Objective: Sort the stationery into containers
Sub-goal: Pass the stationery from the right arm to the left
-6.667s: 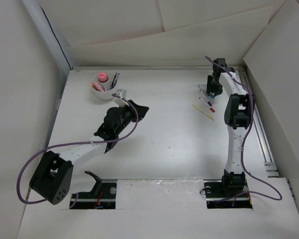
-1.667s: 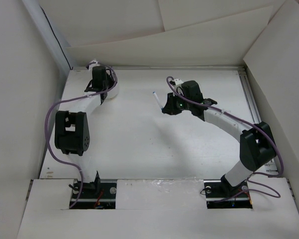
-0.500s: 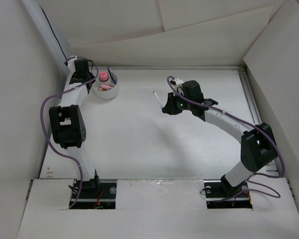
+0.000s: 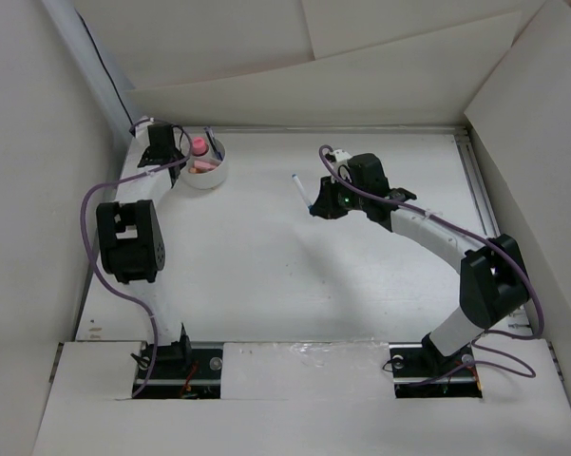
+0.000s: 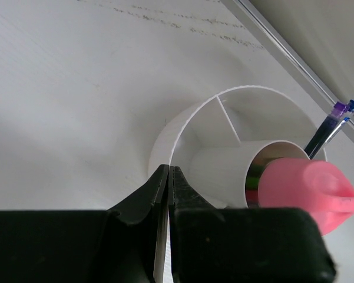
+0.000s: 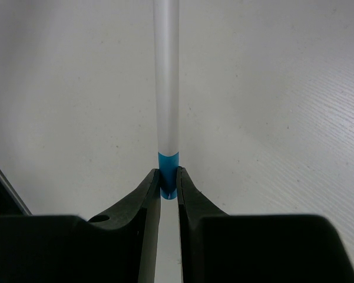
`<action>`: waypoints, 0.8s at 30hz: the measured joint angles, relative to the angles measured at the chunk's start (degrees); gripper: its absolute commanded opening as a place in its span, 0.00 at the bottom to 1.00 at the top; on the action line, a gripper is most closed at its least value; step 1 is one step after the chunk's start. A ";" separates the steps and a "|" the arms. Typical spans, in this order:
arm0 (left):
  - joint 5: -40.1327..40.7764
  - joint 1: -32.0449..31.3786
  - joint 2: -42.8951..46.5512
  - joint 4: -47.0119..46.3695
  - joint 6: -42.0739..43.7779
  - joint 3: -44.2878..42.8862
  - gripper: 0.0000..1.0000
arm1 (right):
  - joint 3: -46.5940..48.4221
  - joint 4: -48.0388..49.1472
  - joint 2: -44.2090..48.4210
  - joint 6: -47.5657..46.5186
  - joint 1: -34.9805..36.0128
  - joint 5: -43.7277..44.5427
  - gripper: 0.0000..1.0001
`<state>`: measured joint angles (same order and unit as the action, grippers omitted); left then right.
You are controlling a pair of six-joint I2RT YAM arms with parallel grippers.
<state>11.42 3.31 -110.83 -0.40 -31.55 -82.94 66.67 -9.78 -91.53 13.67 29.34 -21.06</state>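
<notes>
Surface: white table [image 4: 266, 275], lightly scuffed, enclosed by white panels [image 4: 380, 85] on the left, far and right sides; a metal rail [image 4: 489, 237] runs along the right edge.

Change against half a second ago: the left arm [image 4: 128, 242] has eased its wrist slightly rightward, and the cup [image 4: 216, 174] has shifted with it. The right arm [image 4: 437, 242] and its pen [image 4: 300, 188] hold the same pose.

Cup: round, low, white, with inner dividers, in the far left corner.
- Left gripper [image 5: 168, 171] has its jaws almost together, pinching the cup's near wall.
- Inside are a tube with a round pink cap [image 5: 309, 191] and, at the far rim, thin pens with purple and blue caps [image 5: 336, 118].

Pen: thin pale barrel with a blue band.
- It is held over mid-table, well apart from the cup.
- Right gripper [image 6: 168, 180] is pinched on the blue band, the barrel pointing away from the fingers.
</notes>
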 measured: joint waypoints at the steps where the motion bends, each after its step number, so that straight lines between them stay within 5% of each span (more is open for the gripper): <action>1: 0.09 -0.15 0.09 -0.15 0.02 0.13 0.00 | 0.00 0.02 0.00 0.00 0.00 0.00 0.00; 24: -1.95 -1.73 16.85 -5.44 -6.01 18.58 0.00 | -0.04 0.00 1.95 -0.02 0.00 -0.44 0.00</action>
<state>9.47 1.58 -93.97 -5.85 -37.56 -64.36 66.63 -9.78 -89.58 13.65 29.34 -21.50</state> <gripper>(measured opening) 0.003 0.196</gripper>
